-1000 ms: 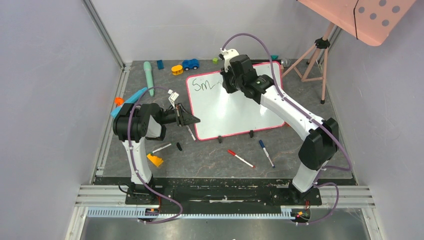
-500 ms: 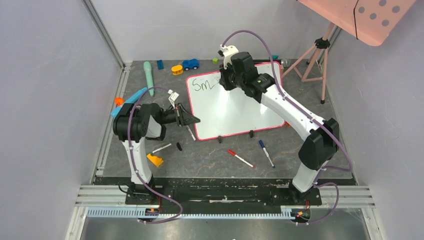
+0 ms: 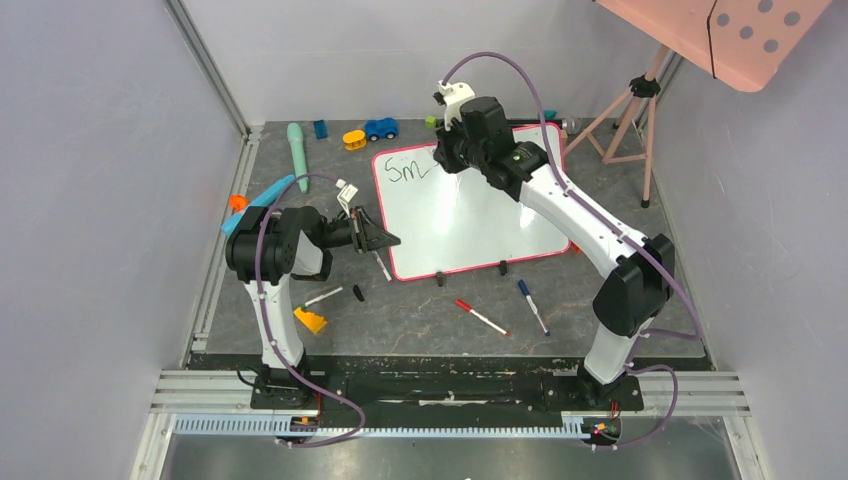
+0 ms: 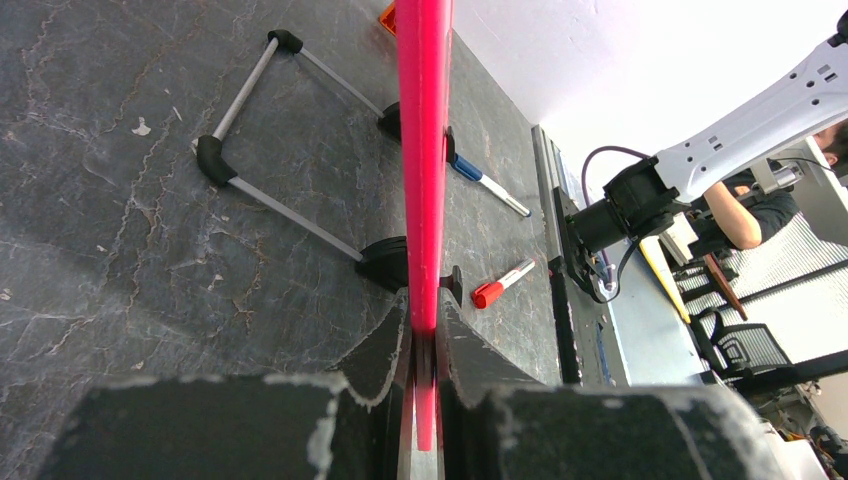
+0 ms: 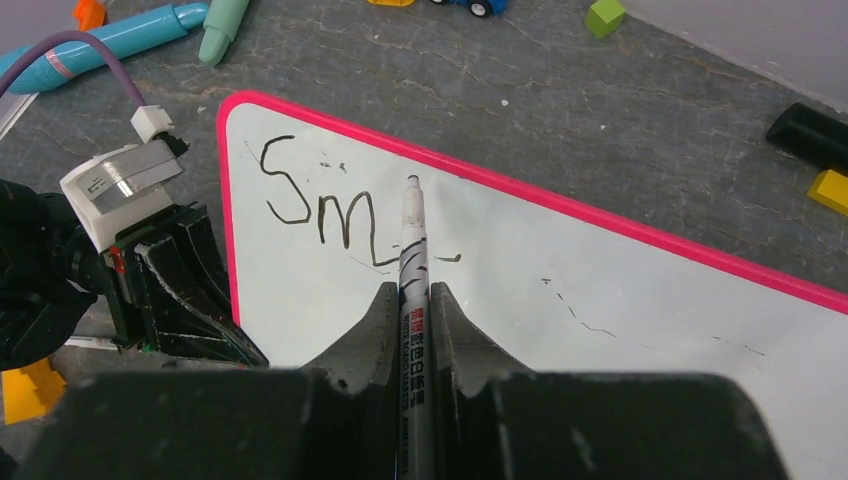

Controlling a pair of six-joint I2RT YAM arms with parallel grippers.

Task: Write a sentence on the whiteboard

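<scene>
Reading "Sm", sentence (image 5: 320, 205) on whiteboard (image 5: 620, 310); right pincer (image 5: 412, 292) clamps marker (image 5: 411, 215); left pincer (image 4: 423, 310) clamps whiteboard's pink edge.

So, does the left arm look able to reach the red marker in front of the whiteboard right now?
Probably not as is. The red marker lies unobstructed on the table, but the left gripper is shut on the pink frame of the whiteboard, so it would have to let go first.

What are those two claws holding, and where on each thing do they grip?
The left gripper clamps the glossy white whiteboard by its pink-red frame, left edge. The right gripper pinches a white marker pen around its barrel.
</scene>
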